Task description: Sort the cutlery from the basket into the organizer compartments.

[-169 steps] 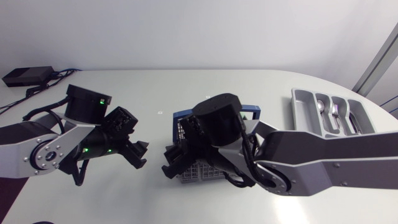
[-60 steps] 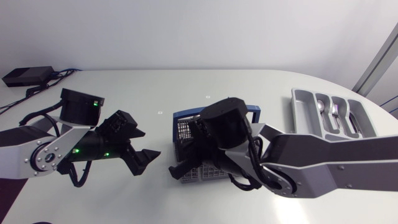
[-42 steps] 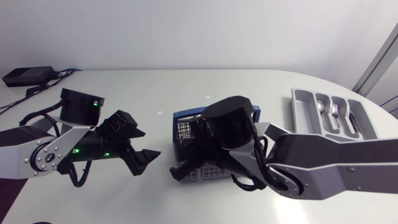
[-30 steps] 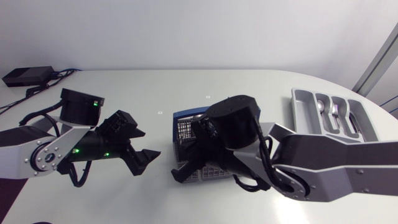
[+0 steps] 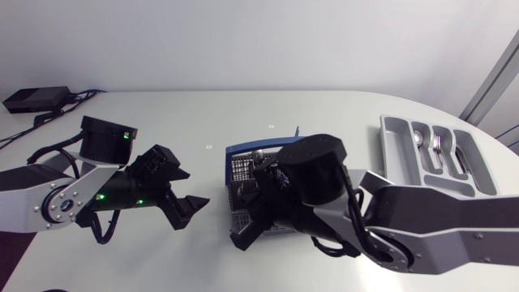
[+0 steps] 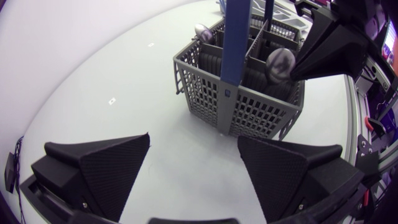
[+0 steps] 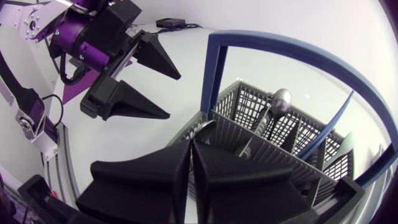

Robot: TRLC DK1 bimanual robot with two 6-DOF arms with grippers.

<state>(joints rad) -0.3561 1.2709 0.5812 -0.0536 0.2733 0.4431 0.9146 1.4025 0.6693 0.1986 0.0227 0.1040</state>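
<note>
1. From above, the grey basket (image 5: pixel 237 172) with its blue handle (image 5: pixel 243 148) stood about mid-table. My left gripper (image 5: pixel 193 212) hung just left of it, spread open, pointing at it and holding nothing. My right arm came in from the right and reached over the basket, with my right gripper (image 5: pixel 242 238) down at the basket's near left corner. The organizer (image 5: pixel 391 142) sat well apart at the far right, with cutlery (image 5: pixel 438 150) lying in its compartments.
2. From my left wrist, my fingers (image 6: pixel 102 165) stood wide apart with only bare table between them. The basket was ahead, near but not touching. A spoon bowl (image 6: pixel 280 62) showed in the compartment nearest my right gripper, and a second spoon (image 6: pixel 202 29) showed at the far side.
3. From my right wrist, my two wedges (image 7: pixel 149 174) were closed almost together, with only a thin slit between them, over the basket's corner. A silvery tip (image 7: pixel 203 129) sat right at their ends; I could not tell whether it was pinched. An upright spoon (image 7: pixel 281 99) stood in a compartment ahead, under the handle's arch. My left gripper gaped open beyond the basket.
</note>
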